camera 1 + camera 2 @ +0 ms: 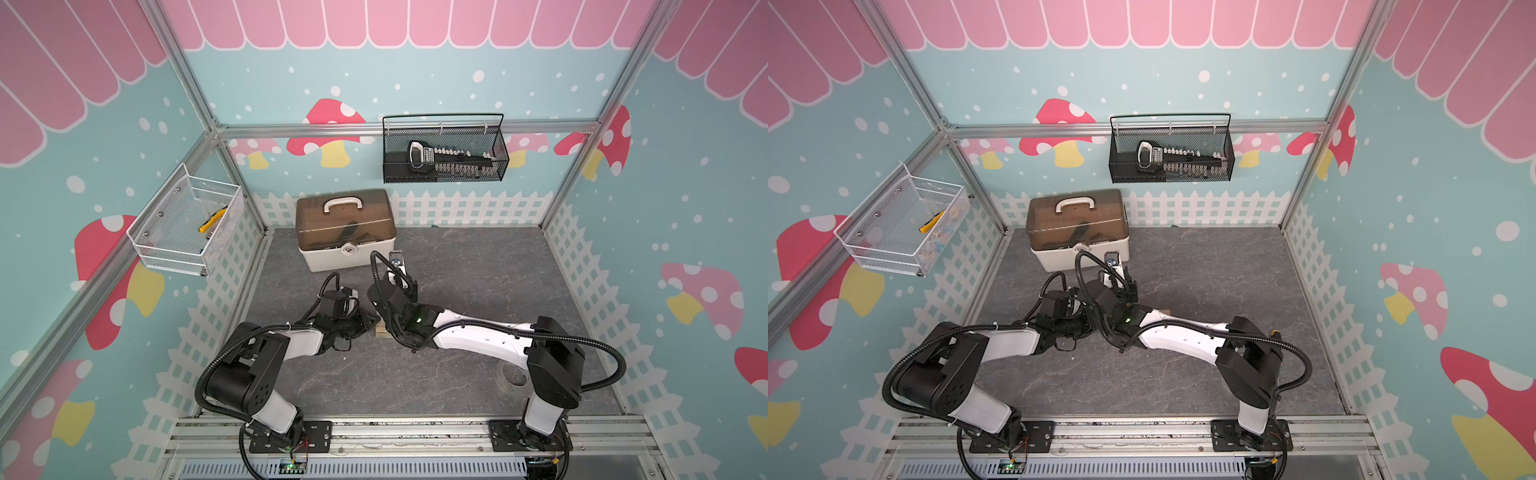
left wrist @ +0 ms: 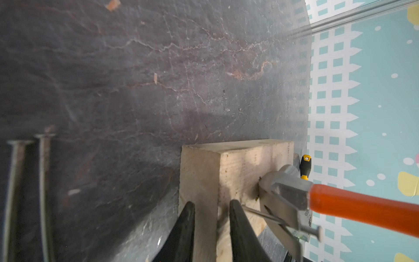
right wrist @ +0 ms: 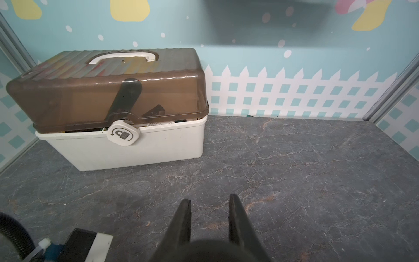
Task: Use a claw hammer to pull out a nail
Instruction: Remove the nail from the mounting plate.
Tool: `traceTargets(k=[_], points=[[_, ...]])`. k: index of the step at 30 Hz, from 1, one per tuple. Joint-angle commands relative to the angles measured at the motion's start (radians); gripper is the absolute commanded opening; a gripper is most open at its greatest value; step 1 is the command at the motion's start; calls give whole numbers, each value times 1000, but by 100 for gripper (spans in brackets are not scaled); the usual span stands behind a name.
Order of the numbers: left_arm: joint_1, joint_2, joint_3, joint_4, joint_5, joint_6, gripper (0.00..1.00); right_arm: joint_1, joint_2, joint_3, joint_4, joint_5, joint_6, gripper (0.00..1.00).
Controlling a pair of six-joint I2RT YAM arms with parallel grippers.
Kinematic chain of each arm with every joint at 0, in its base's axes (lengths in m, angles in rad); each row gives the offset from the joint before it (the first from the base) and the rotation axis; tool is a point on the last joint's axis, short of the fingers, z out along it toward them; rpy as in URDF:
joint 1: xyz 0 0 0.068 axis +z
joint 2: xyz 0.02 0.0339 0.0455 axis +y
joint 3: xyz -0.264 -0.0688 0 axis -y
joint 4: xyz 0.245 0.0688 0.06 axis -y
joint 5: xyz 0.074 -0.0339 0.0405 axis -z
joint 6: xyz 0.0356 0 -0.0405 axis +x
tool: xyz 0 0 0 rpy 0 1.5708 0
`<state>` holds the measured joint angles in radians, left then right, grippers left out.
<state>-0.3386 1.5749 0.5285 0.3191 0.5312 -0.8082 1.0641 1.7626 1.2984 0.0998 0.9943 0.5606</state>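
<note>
While the left claw [image 2: 212,202] pinched the wood block [image 2: 240,167], apparently to steady it on the counter [image 2: 136,79], the right claw [image 3: 209,197], clamped on the claw hammer [image 2: 288,192], held its forked head against the block's top, hooked under the leaning nail [image 2: 316,233] for leverage.

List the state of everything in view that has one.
pale wooden block: clamped at one end.
thin steel nail: partly drawn from wooden block, leaning.
silver-headed, orange-shafted claw hammer: claw hooked under nail.
left gripper: shut on wooden block.
right gripper: shut, apparently on claw hammer.
white plastic toolbox with brown lid: lid down.
two loose nails: lying flat.
</note>
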Motion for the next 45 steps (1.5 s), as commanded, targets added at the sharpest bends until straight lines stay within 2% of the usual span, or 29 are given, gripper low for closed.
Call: traceTargets(k=[1, 17, 45], points=[[-6, 16, 20, 19, -1, -14, 28, -4, -8, -49, 30, -47, 94, 0], [-11, 43, 18, 14, -2, -6, 28, -31, -44, -188, 87, -120, 193, 0], [-11, 64, -18, -25, -36, 10, 26, -81, -82, -354, 252, -216, 283, 0]])
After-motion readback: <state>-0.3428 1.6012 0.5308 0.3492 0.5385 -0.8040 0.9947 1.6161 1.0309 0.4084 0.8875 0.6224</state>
